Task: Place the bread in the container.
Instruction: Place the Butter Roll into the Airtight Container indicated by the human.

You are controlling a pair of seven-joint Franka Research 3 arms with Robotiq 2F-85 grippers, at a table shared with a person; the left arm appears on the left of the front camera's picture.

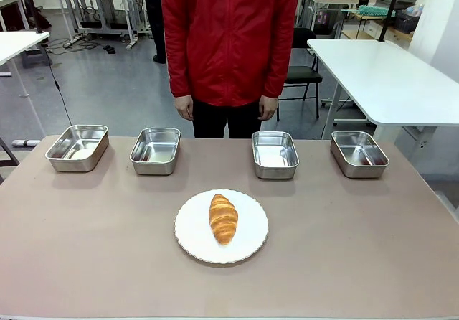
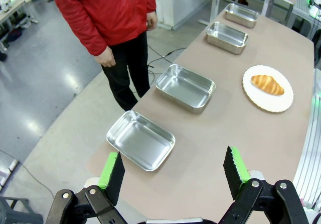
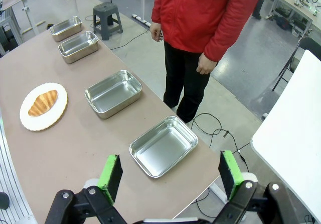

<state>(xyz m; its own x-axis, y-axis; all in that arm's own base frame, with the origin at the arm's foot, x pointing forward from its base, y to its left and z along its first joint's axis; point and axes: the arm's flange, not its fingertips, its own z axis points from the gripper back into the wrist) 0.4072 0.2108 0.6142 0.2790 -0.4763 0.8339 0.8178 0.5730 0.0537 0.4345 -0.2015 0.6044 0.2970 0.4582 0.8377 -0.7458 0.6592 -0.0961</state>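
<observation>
A golden-brown croissant lies on a round white plate near the middle front of the brown table. Several alike steel trays stand in a row along the far edge: far left, left of centre, right of centre, far right. All look empty. My left gripper hovers open, high above the table's left end, short of the nearest tray; the croissant lies farther off. My right gripper hovers open above the right end, short of the nearest tray; the croissant lies far left.
A person in a red jacket stands at the far side, hands hanging down by the table edge. A white table stands to the right behind, with a chair beside it.
</observation>
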